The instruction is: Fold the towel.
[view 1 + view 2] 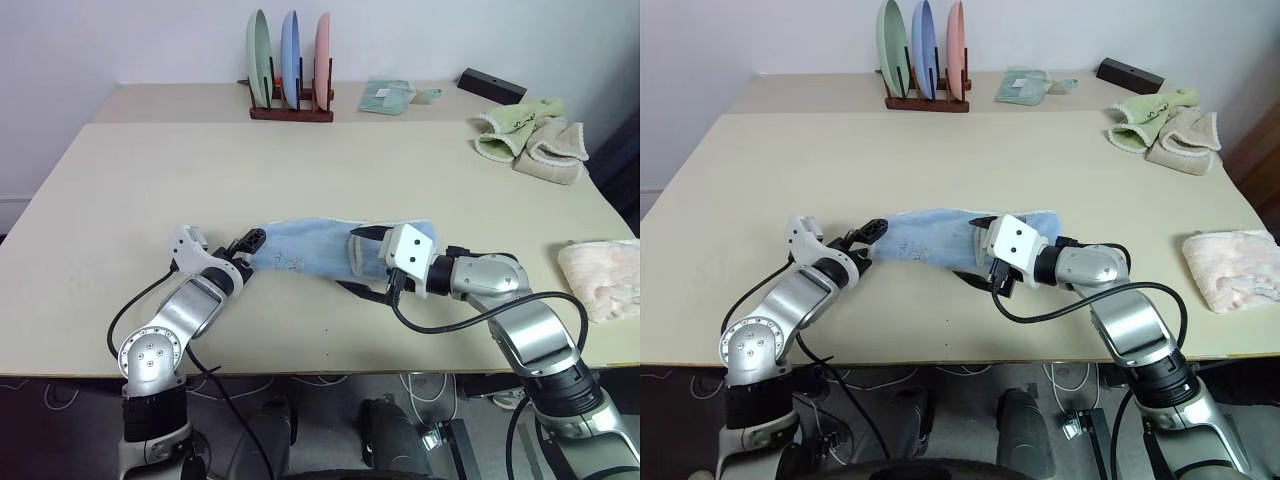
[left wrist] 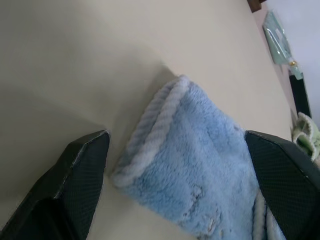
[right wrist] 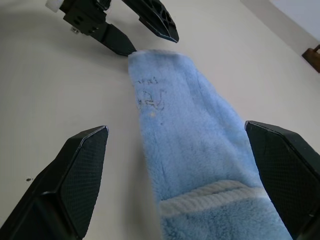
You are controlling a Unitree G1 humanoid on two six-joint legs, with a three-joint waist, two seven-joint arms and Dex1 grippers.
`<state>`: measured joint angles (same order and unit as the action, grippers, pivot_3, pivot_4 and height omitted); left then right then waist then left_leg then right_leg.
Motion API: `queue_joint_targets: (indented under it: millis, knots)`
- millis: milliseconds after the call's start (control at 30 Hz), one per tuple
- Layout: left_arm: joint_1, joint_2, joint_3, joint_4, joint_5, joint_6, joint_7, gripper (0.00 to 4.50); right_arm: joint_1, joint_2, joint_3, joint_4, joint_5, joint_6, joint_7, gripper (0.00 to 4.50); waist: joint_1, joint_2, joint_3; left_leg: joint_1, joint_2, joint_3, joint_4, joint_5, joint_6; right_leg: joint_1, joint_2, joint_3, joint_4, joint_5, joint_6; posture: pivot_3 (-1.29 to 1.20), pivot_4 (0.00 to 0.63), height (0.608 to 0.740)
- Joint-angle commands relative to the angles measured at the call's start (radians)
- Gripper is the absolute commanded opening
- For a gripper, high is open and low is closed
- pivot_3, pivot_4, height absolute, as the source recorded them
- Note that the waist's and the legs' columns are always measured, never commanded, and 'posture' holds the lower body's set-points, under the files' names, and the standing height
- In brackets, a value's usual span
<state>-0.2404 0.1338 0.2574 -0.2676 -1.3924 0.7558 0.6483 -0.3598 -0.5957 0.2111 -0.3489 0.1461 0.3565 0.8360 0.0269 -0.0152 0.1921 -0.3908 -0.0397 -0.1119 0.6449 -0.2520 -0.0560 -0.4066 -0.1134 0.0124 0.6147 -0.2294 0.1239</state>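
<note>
Lying as a long narrow band near the front of the wide beige tabletop (image 1: 300,170), the light blue fluffy cloth towel with whitish trim (image 1: 310,250) runs from nine o'clock to three o'clock between my two hands. My left gripper (image 1: 243,250) sits at its nine o'clock end, black fingers spread either side of the rolled edge, gripping nothing. My right gripper (image 1: 362,262) reaches in low from three o'clock, jaws wide apart astride the towel's other end, empty too.

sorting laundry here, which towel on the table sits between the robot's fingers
The light blue towel, lying mid-table between both grippers; the green and beige towels and pink towel lie off right.
</note>
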Motion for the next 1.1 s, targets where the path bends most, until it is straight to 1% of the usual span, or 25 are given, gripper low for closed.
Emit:
queue_joint_targets:
  millis: [33, 67, 100, 167, 200, 233, 333, 433, 533, 633, 767, 867, 967, 1000, 1100]
  knots:
    - [0.010, -0.020, -0.022, 0.024, -0.001, 0.016, 0.000, 2.76, -0.008, 0.009, -0.012, -0.020, 0.000, -0.019, -0.011, 4.50, 0.006, 0.000, 0.000, 0.000, 0.000, 0.000, 0.000, 0.000, 0.000, 0.000, 0.000, 0.000, 0.000, 0.000, 0.000, 0.00, 0.150, 0.740]
    - [0.009, -0.023, -0.020, 0.021, -0.003, 0.013, -0.003, 2.27, -0.006, 0.010, -0.010, -0.022, -0.001, -0.019, -0.012, 4.50, 0.010, 0.000, 0.000, 0.000, 0.000, 0.000, 0.000, 0.000, 0.000, 0.000, 0.000, 0.000, 0.000, 0.000, 0.000, 0.00, 0.150, 0.740]
    - [0.007, -0.025, -0.018, 0.017, -0.004, 0.011, -0.007, 1.69, -0.005, 0.011, -0.009, -0.024, -0.002, -0.019, -0.014, 4.50, 0.013, 0.000, 0.000, 0.000, 0.000, 0.000, 0.000, 0.000, 0.000, 0.000, 0.000, 0.000, -0.001, 0.000, 0.000, 0.00, 0.150, 0.740]
    - [-0.001, -0.025, -0.017, 0.009, -0.002, 0.012, -0.014, 0.74, -0.003, 0.016, -0.004, -0.027, -0.003, -0.019, -0.016, 4.50, 0.012, -0.001, 0.000, -0.001, 0.000, 0.000, 0.000, 0.000, 0.000, 0.000, 0.000, 0.000, -0.001, 0.000, 0.000, 0.00, 0.150, 0.740]
    - [-0.003, -0.024, -0.017, 0.007, -0.001, 0.013, -0.015, 0.12, -0.003, 0.018, -0.003, -0.028, -0.004, -0.018, -0.016, 4.50, 0.011, -0.001, 0.000, -0.001, 0.000, 0.000, 0.000, 0.000, 0.000, -0.001, 0.000, 0.000, -0.001, 0.000, 0.000, 0.00, 0.150, 0.740]
    - [-0.004, -0.021, -0.016, 0.001, -0.004, 0.014, -0.020, 0.05, -0.003, 0.020, -0.001, -0.029, -0.005, -0.018, -0.017, 4.50, 0.010, -0.001, 0.000, -0.001, 0.000, 0.000, 0.000, 0.000, 0.000, -0.001, 0.000, 0.000, -0.001, 0.000, 0.000, 0.00, 0.150, 0.740]
    - [-0.005, 0.003, -0.001, -0.034, 0.009, -0.006, -0.077, 0.05, -0.004, 0.025, 0.003, -0.027, -0.006, -0.021, -0.016, 4.50, 0.006, -0.001, 0.000, -0.001, 0.000, 0.000, -0.001, 0.000, 0.000, -0.001, 0.000, 0.000, -0.001, 0.000, 0.000, 0.00, 0.150, 0.740]
    - [-0.010, 0.027, 0.048, -0.071, 0.036, -0.069, -0.133, 0.05, -0.002, 0.025, 0.001, -0.026, -0.007, -0.023, -0.014, 4.50, 0.002, -0.001, 0.001, -0.001, 0.000, 0.000, -0.001, 0.000, 0.000, -0.002, 0.000, 0.000, -0.001, 0.000, 0.000, 0.00, 0.150, 0.740]
    - [0.004, 0.107, 0.108, -0.105, 0.059, -0.096, -0.203, 0.05, 0.000, 0.022, -0.002, -0.028, -0.005, -0.023, -0.014, 4.50, -0.005, -0.001, 0.001, -0.001, 0.000, 0.000, -0.002, 0.000, 0.000, -0.002, 0.000, 0.000, -0.001, 0.000, 0.000, 0.00, 0.150, 0.740]
    - [0.024, 0.172, 0.176, -0.111, 0.040, -0.116, -0.253, 0.05, 0.003, 0.020, -0.005, -0.027, -0.004, -0.024, -0.014, 4.50, -0.017, -0.001, 0.001, -0.001, 0.001, 0.000, -0.003, 0.000, 0.000, -0.002, 0.000, 0.000, -0.001, 0.000, 0.000, 0.00, 0.150, 0.740]
    - [0.039, 0.257, 0.205, -0.110, 0.049, -0.101, -0.333, 0.05, 0.003, 0.021, -0.005, -0.025, -0.004, -0.025, -0.015, 4.50, -0.017, -0.001, 0.001, -0.001, 0.001, 0.000, -0.003, 0.000, 0.000, -0.003, 0.000, 0.000, -0.001, 0.000, 0.000, 0.00, 0.150, 0.740]
    - [0.017, 0.309, 0.169, -0.114, 0.074, -0.078, -0.403, 0.05, -0.004, 0.024, -0.004, -0.016, -0.005, -0.028, -0.014, 4.50, -0.014, -0.001, 0.001, -0.001, 0.001, 0.000, -0.003, 0.000, 0.000, -0.002, 0.000, 0.000, -0.001, 0.000, 0.000, 0.00, 0.150, 0.740]
    - [-0.014, 0.328, 0.124, -0.122, 0.095, -0.066, -0.457, 0.05, -0.010, 0.026, -0.003, -0.011, -0.005, -0.029, -0.015, 4.50, -0.014, -0.001, 0.001, -0.001, 0.000, 0.000, -0.003, 0.000, 0.000, -0.002, 0.000, 0.000, -0.002, 0.000, 0.000, 0.00, 0.150, 0.740]
    - [-0.035, 0.338, 0.088, -0.130, 0.119, -0.056, -0.491, 0.05, -0.013, 0.027, -0.003, -0.008, -0.006, -0.031, -0.015, 4.50, -0.015, -0.001, 0.001, -0.001, 0.000, 0.000, -0.003, 0.000, 0.000, -0.002, 0.000, 0.000, -0.002, 0.000, 0.000, 0.00, 0.150, 0.740]
    - [-0.135, 0.347, -0.072, -0.164, 0.190, -0.009, -0.608, 0.05, -0.017, 0.028, -0.003, -0.001, -0.008, -0.036, -0.016, 4.50, -0.013, -0.002, 0.002, -0.002, 0.000, 0.000, -0.003, 0.000, 0.000, -0.002, 0.000, 0.000, -0.002, 0.000, 0.000, 0.00, 0.150, 0.740]
